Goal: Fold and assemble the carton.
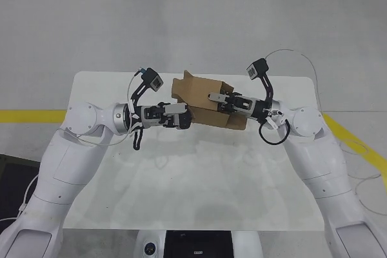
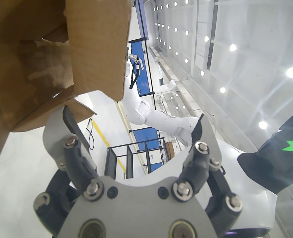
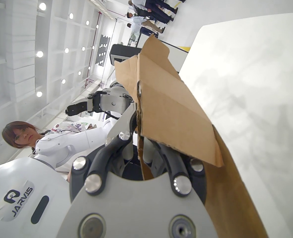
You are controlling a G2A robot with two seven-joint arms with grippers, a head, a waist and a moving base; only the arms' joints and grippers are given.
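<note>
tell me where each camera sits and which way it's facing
Top view: above the arms, looking straight down at the table; both arms show, left gripper and right gripper at the carton.
Left wrist view: on the left wrist, facing up past the carton toward the ceiling; its own left gripper shows, open.
Right wrist view: on the right wrist, looking along the carton over the table; its right gripper grips the carton.
Shared: all three see the carton.

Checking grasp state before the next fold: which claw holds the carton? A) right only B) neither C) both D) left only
A: the right claw is shut on a panel of the carton; the left claw is open with nothing between its fingers.
</note>
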